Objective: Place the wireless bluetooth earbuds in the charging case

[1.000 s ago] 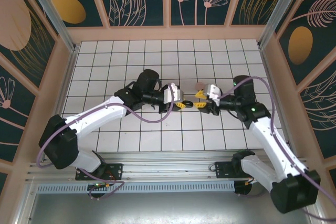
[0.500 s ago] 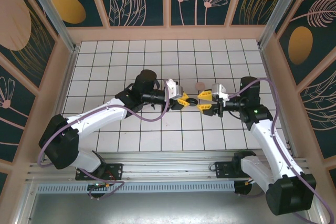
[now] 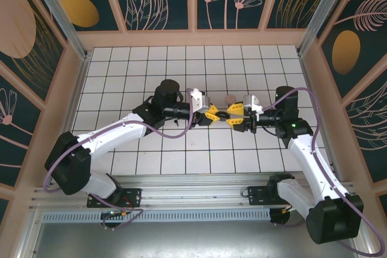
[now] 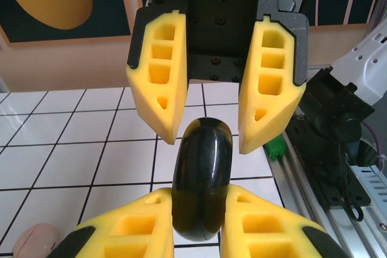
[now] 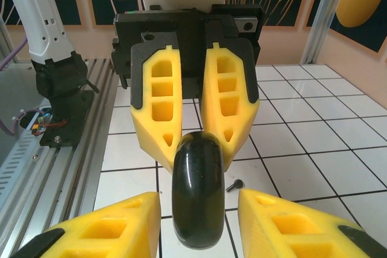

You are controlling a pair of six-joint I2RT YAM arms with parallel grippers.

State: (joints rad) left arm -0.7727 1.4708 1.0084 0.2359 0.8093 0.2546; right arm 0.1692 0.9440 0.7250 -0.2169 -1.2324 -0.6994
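In the left wrist view my left gripper is shut on a glossy black oval charging case, lid closed, held above the tiles. In the top view the left gripper and my right gripper meet tip to tip at mid-table with the case between them. The right gripper is open and straddles the case, with a gap on each side. One tiny black earbud lies on a white tile under the grippers.
A pale pink rounded thing lies on the tiles just behind the grippers; it also appears low left in the left wrist view. The white tiled floor is walled by patterned panels. A metal rail runs along the near edge.
The two grippers stayed close together at mid-table. The right gripper stayed nearly in place, and its jaws straddle the black case held by the left gripper, which shifted slightly right and back.
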